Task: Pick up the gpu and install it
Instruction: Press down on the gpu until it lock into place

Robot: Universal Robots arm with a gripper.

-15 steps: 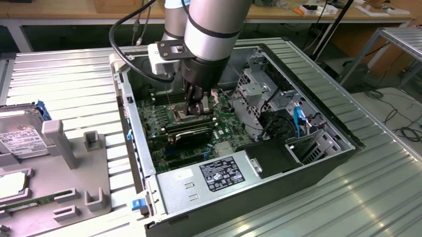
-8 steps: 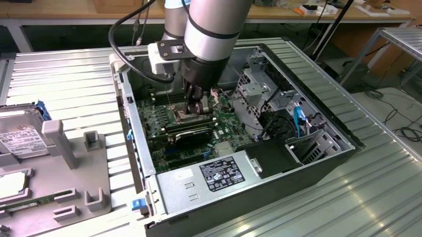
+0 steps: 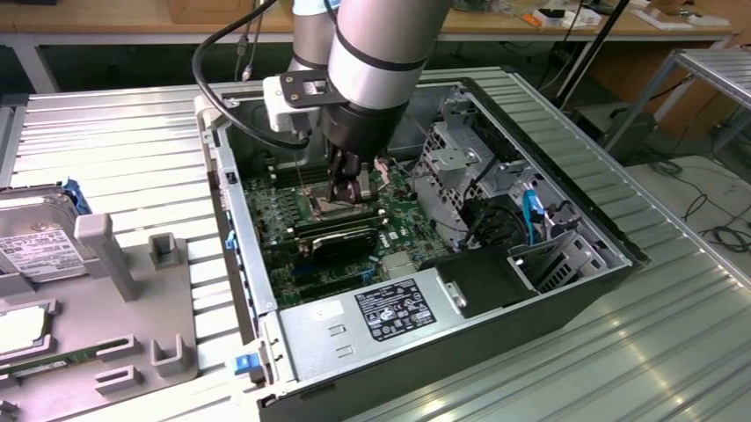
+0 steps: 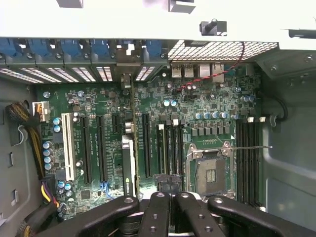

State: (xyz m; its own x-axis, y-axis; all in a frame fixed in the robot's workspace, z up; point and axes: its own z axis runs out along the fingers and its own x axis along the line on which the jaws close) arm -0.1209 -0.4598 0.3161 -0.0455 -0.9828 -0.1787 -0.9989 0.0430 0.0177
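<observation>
- Inside the open computer case [image 3: 241, 229], the end effector [image 3: 350, 198] hangs over the green main board [image 4: 89, 98], its fingers [image 4: 159, 212] pinched together and nothing between them.
- The gpu [image 4: 129, 168] stands on edge in a long slot near the middle of the case. Its metal end meets the case's back wall, where the slot covers [image 4: 74, 74] sit. In the exterior view it shows as a dark slab [image 3: 340, 239] just below the end effector.
- To my eye the card is already in its slot, and the work in hand looks like pressing it home or checking it.
- To do that well:
  - Push straight down on the card's top edge, not at a slant.
  - Spread the push along the edge so both ends sink level.
  - Keep clear of the open processor socket [image 4: 212, 170] close by in the case, since its lever wire sticks out.
- I cannot tell whether the fingers touch the card or hover just beside it.
- Whether the card sits fully down cannot be made out, because the slot's base is hidden behind the card.
- The arm covers part of the board in the exterior view.
</observation>
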